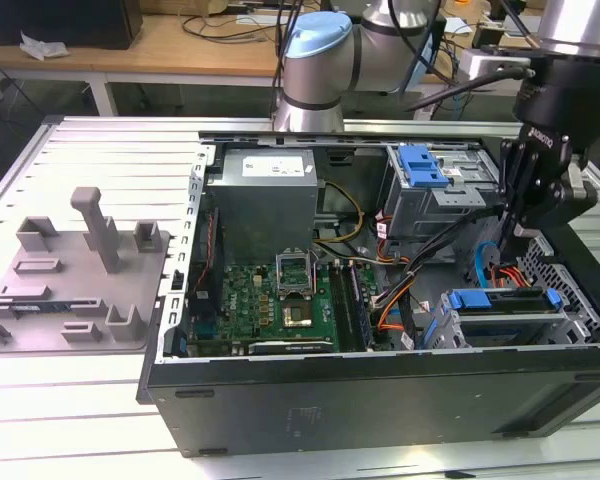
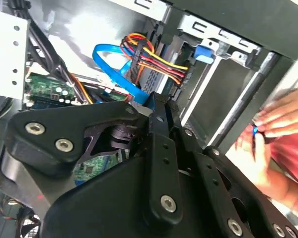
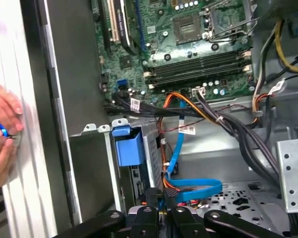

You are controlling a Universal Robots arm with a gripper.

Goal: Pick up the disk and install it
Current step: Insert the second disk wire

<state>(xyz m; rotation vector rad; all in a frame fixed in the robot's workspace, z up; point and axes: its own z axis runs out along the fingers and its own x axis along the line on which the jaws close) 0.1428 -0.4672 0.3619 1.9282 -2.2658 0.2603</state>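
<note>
Grey moulded plastic fixture [image 1: 80, 270] sits on the ribbed metal desk [image 1: 110, 150], toward its edge at the exterior view's left. The open black steel computer case [image 1: 380, 400] holds a green circuit board [image 1: 280, 295] mid-desk. The black claw [image 1: 508, 240] hangs over the drive bay, fingers nearly shut, something thin most likely pinched. The disk [image 1: 502, 305], flat silver metal in a glossy blue plastic carrier, lies in the bay at the desk's near corner, exterior view's right. Judged step: the grasp. A reach calls for spread fingers and clearance from the orange and blue cables [image 3: 181, 148].
</note>
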